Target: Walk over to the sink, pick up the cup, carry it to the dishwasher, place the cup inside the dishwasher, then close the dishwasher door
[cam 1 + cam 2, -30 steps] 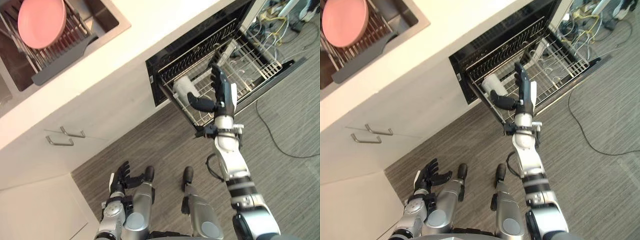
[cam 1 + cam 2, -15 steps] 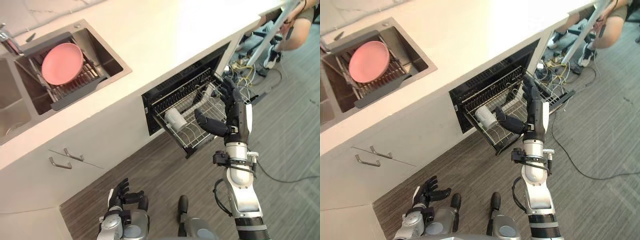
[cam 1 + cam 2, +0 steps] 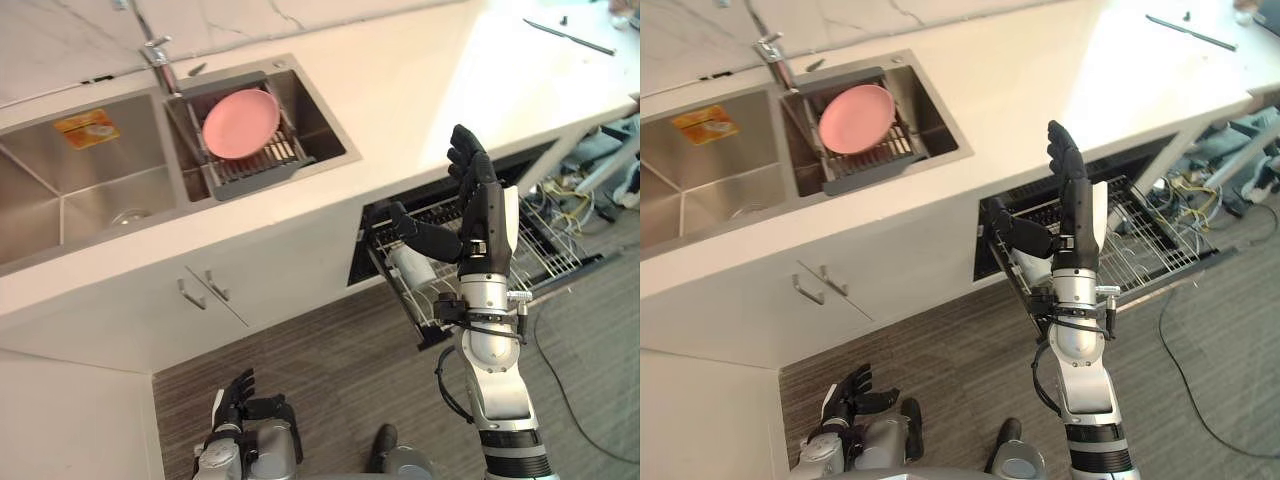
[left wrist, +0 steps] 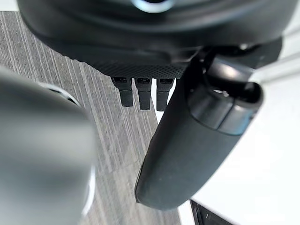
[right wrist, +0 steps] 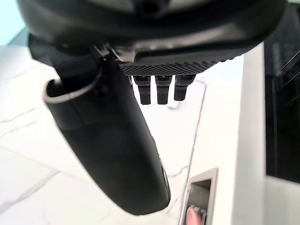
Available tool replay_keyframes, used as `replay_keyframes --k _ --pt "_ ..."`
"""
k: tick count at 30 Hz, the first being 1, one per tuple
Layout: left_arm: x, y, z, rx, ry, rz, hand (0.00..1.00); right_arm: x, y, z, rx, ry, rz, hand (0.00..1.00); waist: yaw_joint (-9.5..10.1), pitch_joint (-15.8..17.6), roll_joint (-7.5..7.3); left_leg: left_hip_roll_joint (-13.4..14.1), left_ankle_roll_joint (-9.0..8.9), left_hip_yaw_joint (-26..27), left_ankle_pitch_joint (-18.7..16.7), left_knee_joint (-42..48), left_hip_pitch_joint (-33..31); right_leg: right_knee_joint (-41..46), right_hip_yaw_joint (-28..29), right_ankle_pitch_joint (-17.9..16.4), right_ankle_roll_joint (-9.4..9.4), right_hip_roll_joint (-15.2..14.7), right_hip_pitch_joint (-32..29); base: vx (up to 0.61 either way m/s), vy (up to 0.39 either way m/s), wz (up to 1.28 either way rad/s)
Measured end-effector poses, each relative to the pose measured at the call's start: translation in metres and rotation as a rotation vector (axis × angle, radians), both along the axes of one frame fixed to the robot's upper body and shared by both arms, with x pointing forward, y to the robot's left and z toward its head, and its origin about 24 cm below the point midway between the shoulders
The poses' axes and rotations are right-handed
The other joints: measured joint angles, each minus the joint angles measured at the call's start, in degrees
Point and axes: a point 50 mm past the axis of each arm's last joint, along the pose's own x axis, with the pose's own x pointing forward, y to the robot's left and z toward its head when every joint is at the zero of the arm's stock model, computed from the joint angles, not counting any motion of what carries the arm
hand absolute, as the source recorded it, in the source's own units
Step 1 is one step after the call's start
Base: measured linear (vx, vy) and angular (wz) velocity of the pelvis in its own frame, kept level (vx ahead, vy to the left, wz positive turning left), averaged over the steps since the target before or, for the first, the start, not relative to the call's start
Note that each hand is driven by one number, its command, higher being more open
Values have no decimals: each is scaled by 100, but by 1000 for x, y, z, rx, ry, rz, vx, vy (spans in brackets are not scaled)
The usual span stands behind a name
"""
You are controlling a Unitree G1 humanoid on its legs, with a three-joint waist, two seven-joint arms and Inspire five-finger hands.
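Now the right hand (image 3: 478,205), fingers straight and empty, is raised well above the cup (image 3: 411,268) lying in the dishwasher rack (image 3: 545,247), while the left hand (image 3: 238,398) is low and relaxed.

kitchen w/ sink (image 3: 70,180) & dishwasher (image 3: 1145,235)

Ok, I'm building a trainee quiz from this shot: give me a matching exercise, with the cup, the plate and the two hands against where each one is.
Things:
1 cup
2 plate
3 right hand
4 left hand

Places:
A low, over the floor
B in the sink's rack
C in the dishwasher's rack
D raised, open, before the counter

Pairs: 1-C, 2-B, 3-D, 4-A.
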Motion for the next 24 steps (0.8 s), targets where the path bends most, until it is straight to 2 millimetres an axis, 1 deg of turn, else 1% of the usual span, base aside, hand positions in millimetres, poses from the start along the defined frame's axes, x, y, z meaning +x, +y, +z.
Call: replay_keyframes --k 1,2,3,4,5,6,7,9,10,11,12,13,14,15,16,17,18,19,20,21,22,23,24 --pt "-1 1 0 0 5 0 90 1 -1 -1 -17 6 -4 90 -31 -60 -76 -137 62 -142 -154 155 -16 866 -2 -203 -121 -321 -234 167 173 67" --pt "-2 1 0 1 6 0 90 1 -1 -1 -30 8 -6 90 -30 -68 -84 -173 125 -186 -206 240 -14 1370 54 -212 -234 -454 -407 168 180 69" --pt "-2 3 0 5 6 -4 90 2 -2 -3 -43 16 -9 90 -38 -69 -141 -292 219 -329 -315 317 41 2323 425 -69 -577 -655 -766 141 142 74" --pt "-2 5 0 16 9 -12 90 4 -2 -7 -50 35 -13 90 -87 -95 -229 -397 286 -524 -386 311 162 3023 999 -117 -647 -615 -1103 211 111 81" --pt "-3 6 0 20 10 -13 90 4 -2 -9 -52 47 -13 90 -121 -112 -255 -420 296 -644 -412 283 228 3129 1198 -296 -606 -482 -1179 242 59 95" --pt "-5 7 0 22 14 -12 90 5 -3 -11 -55 57 -11 90 -167 -124 -272 -438 289 -881 -443 182 376 3051 1465 -553 -598 -117 -1296 346 -31 95" --pt "-7 8 0 27 18 -16 90 5 -4 -10 -64 56 -8 90 -189 -128 -263 -436 269 -1084 -454 44 509 2704 1702 -661 -610 270 -1477 369 -82 108" --pt "-6 7 0 37 19 -34 90 5 -10 -8 -101 52 -17 90 -252 -148 -294 -428 160 -1421 -458 -35 625 2068 1962 -642 -576 751 -1783 314 -103 102" --pt "-6 7 0 41 21 -47 90 5 -16 -6 -119 49 -31 90 -286 -184 -350 -438 71 -1606 -511 -30 673 1605 2105 -515 -531 940 -1906 366 -172 141" --pt "-8 8 -2 53 42 -82 90 3 -29 -4 -136 45 -75 90 -386 -210 -309 -497 -148 -1923 -718 139 704 1103 2248 289 -602 1088 -1887 385 -182 120" --pt "-10 5 -4 42 53 -81 90 2 -34 -4 -142 52 -92 90 -358 -247 -186 -385 -192 -1990 -748 150 714 1123 2154 324 -625 1167 -1858 396 -173 89" --pt "-12 2 -5 34 59 -79 90 1 -38 -5 -146 58 -107 90 -331 -300 -109 -289 -213 -1968 -742 110 729 1074 2093 309 -648 1224 -1815 405 -162 25" --pt "-18 -2 -7 18 72 -74 90 -1 -46 -5 -157 69 -136 90 -304 -376 23 -72 -313 -1902 -683 -49 818 862 1990 270 -720 1366 -1643 445 -173 17" --pt "-19 -2 -8 12 74 -65 90 -3 -50 -8 -153 82 -154 90 -304 -383 36 0 -421 -1852 -614 -55 859 718 1952 253 -762 1421 -1503 432 -176 14" --pt "-19 -1 -8 7 74 -58 90 -4 -52 -10 -149 94 -164 90 -310 -383 37 45 -473 -1794 -583 69 852 590 1928 254 -776 1462 -1374 299 -118 10" --pt "-20 -2 -8 0 70 -43 90 -8 -55 -15 -144 119 -178 90 -322 -370 63 98 -518 -1679 -552 699 718 276 1880 281 -825 1552 -1024 224 -82 7" --pt "-20 0 -7 -2 60 -24 90 -14 -56 -18 -147 134 -182 90 -297 -350 80 247 -561 -1458 -487 1559 462 -13 1867 307 -866 1612 -636 254 -47 1" --pt "-20 0 -7 -2 59 -20 90 -16 -55 -19 -144 137 -182 90 -277 -353 87 324 -536 -1294 -539 1865 368 -118 1874 314 -877 1633 -470 212 20 -7" --pt "-19 1 -6 1 51 -22 90 -19 -53 -18 -129 125 -181 90 -248 -354 86 436 -457 -1080 -705 2040 222 -239 1913 314 -877 1636 -266 210 70 -20" --pt "-17 0 -4 0 40 -25 90 -20 -50 -15 -117 108 -178 90 -210 -355 89 479 -362 -1013 -778 1883 113 -263 1985 315 -876 1627 -219 136 93 -33" --pt "-14 -1 -3 -2 27 -27 90 -20 -48 -12 -113 91 -173 90 -176 -354 97 480 -340 -1001 -734 1284 -8 -269 2067 326 -850 1608 -220 102 151 -30" --pt "-14 -2 -3 -4 25 -29 90 -20 -48 -12 -114 90 -171 90 -178 -358 126 462 -308 -1013 -459 773 -17 -269 2080 336 -827 1610 -221 96 211 -27" --pt "-14 -4 -4 0 32 -46 90 -20 -48 -14 -106 100 -172 90 -141 -385 130 404 -421 -1121 -60 304 26 -346 2175 341 -703 1620 -198 93 214 -4"
